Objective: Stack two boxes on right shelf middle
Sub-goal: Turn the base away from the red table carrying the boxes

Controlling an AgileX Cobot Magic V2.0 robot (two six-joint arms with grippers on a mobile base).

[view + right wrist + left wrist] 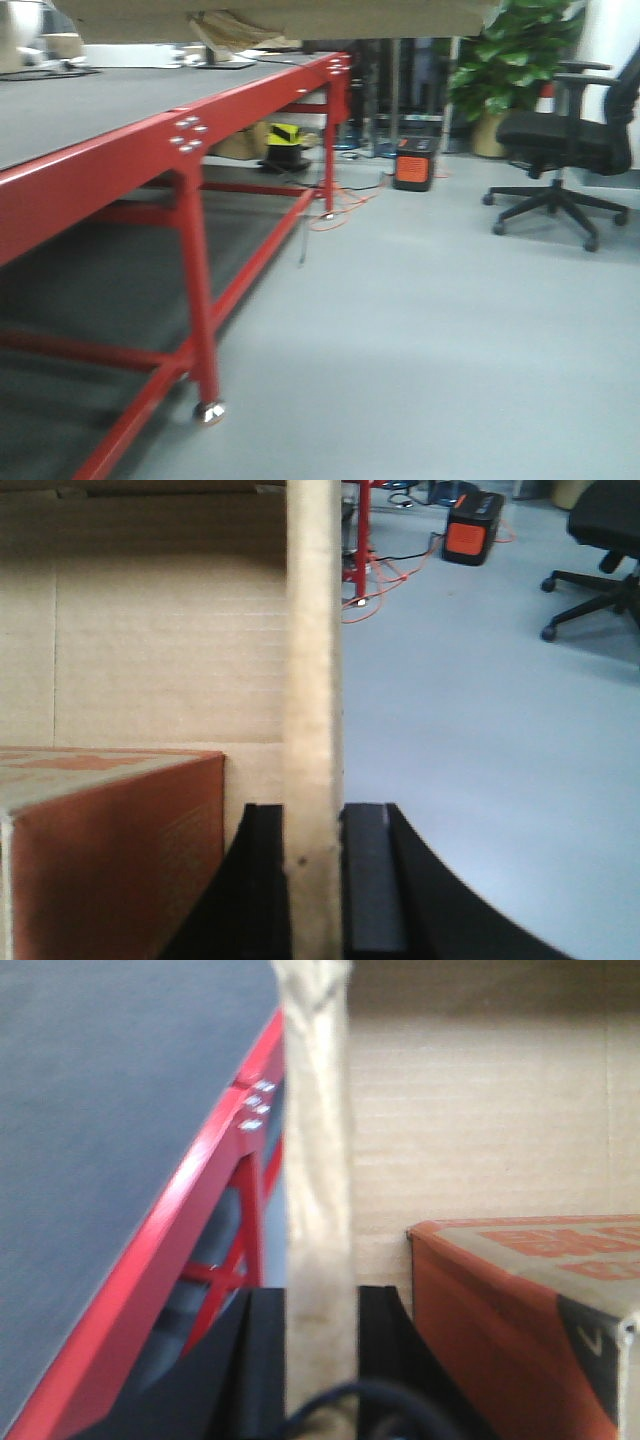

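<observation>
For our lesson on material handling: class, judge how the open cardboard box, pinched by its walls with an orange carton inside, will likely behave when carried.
The cardboard box probably flexes: the left claw and right claw each pinch only a thin wall edge. The orange carton inside likely adds weight and might slide if tilted.

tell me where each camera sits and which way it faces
Front: sits low, faces forward along the red table toward an office chair; no arm shows, only the cardboard box overhead.
Left wrist: looks along the left hand, clamped on a box wall; orange carton inside, table left.
Right wrist: looks along the right hand, clamped on a box wall; floor and chair right.
Shared: both wrists see the orange carton; front and right wrist see the chair.
</observation>
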